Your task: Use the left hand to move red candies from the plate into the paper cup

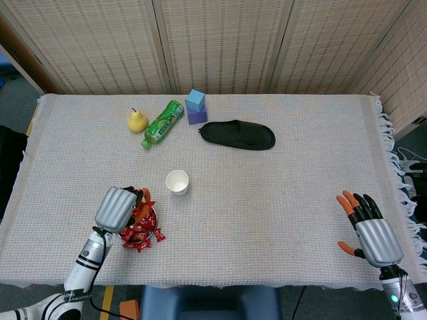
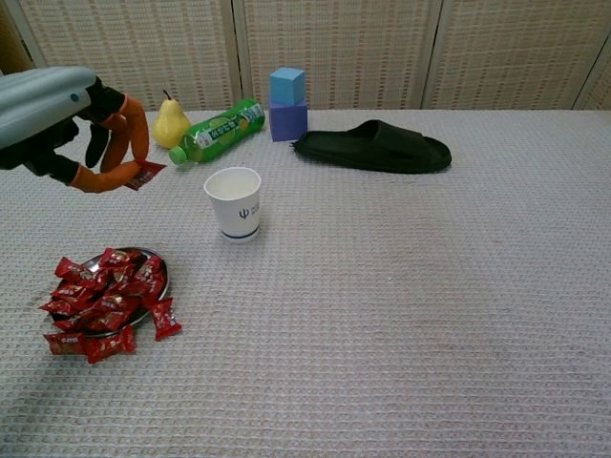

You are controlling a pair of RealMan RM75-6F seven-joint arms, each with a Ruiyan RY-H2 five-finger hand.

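Left hand (image 2: 72, 124) raised above the table, near the front-left corner; one red candy (image 2: 145, 175) is pinched between thumb and finger. In the head view the same hand (image 1: 120, 208) is seen over the plate's far edge, with the candy showing at the fingertips. The held candy is well clear of the cloth and to the left of the cup (image 2: 234, 202), not over its mouth.

Plate (image 2: 162, 272) lies directly below, close to the table's front edge on the left. It is heaped with red candies (image 2: 100, 298); several have spilled off its rim onto the cloth on the front and right sides.

Cup stands upright just beyond the plate toward the table's middle, mouth open; nothing is inside.

Toward the back edge, left of centre: pear (image 1: 137, 121), green bottle (image 1: 163, 123) lying on its side just beside it, then a blue block (image 1: 195, 100) stacked on a purple block (image 1: 195, 117). A black slipper (image 1: 238, 135) lies to the right of the blocks.

Right hand (image 1: 372, 230) is held near the front-right corner, fingers spread and empty, touching nothing.
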